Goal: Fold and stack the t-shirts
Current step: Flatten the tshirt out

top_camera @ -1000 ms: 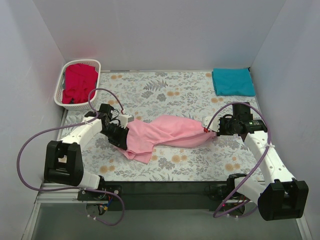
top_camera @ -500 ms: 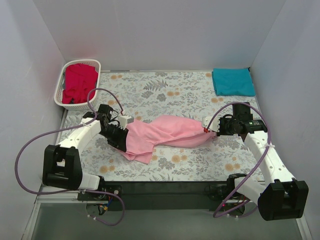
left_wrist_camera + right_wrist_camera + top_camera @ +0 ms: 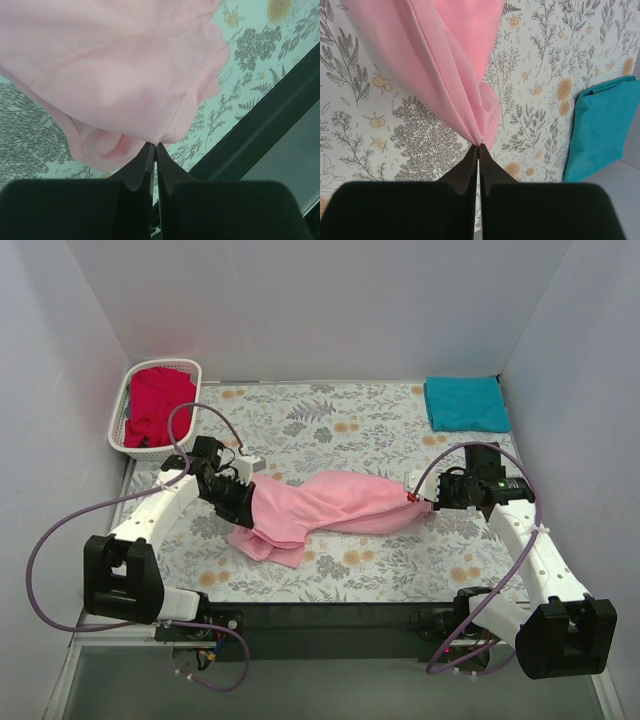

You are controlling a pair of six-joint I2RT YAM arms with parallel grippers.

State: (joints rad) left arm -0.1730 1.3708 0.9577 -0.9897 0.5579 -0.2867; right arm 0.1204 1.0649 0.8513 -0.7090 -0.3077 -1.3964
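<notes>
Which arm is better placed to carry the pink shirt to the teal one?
Right, probably: the right gripper pinches the pink shirt nearest the teal shirt; the left gripper holds the far end.

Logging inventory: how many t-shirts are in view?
3: pink t-shirt held mid-table between left gripper and right gripper; teal t-shirt folded at the far right corner; red t-shirt in the far-left basket, possibly hiding more.

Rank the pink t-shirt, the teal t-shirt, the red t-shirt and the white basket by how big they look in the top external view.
1. pink t-shirt, drawn out lengthwise
2. white basket
3. teal t-shirt and red t-shirt: about alike. The red one is bunched inside the basket, so I leave these two unranked.
</notes>
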